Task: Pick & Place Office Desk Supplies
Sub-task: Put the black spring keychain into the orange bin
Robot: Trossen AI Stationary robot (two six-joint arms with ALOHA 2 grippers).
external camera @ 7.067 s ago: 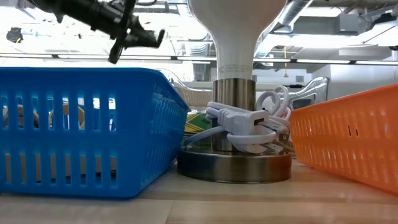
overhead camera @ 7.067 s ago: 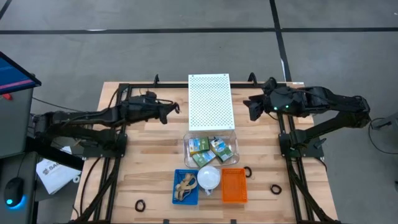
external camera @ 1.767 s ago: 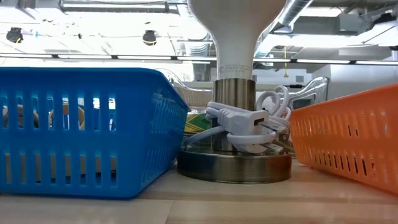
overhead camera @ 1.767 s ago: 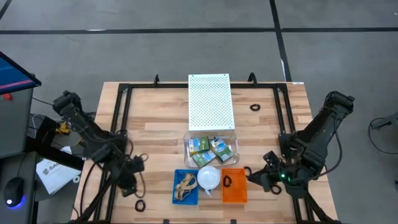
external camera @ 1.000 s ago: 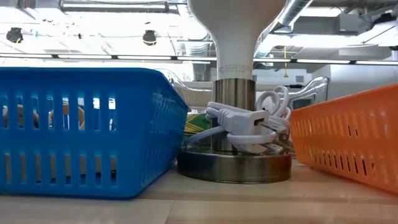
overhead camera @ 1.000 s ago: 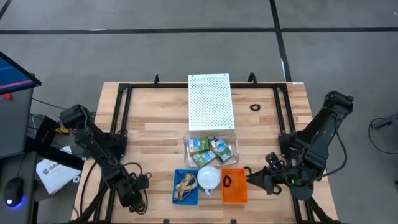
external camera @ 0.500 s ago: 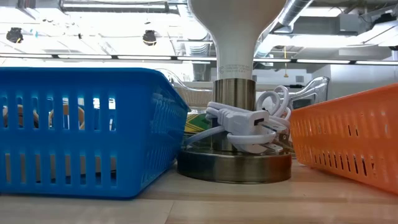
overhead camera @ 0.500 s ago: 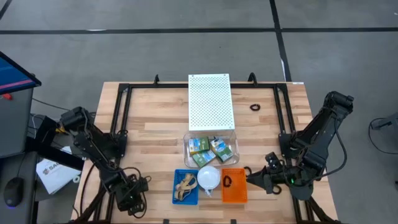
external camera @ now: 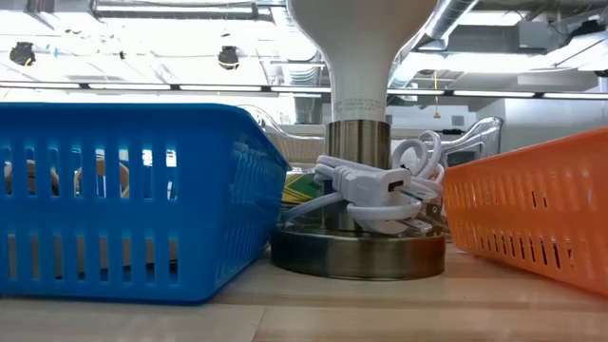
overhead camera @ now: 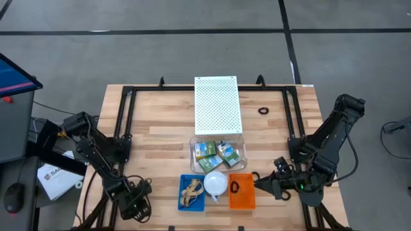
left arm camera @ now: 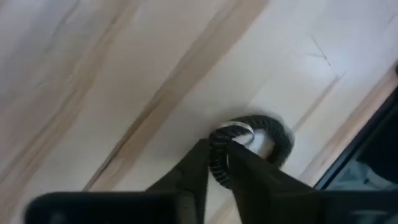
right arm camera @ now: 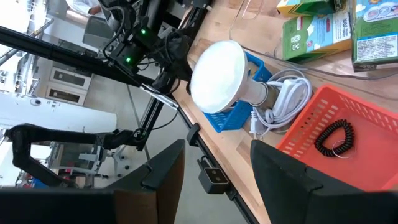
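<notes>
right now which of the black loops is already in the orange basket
The coiled black loop lying inside the orange basket. Another black loop lies on bare wood at the table's far right, and the left gripper pinches a third.

Bright overhead light; left wrist view blurry.

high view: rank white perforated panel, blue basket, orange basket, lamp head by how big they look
1. white perforated panel
2. blue basket and orange basket, too alike to rank
3. lamp head
</notes>
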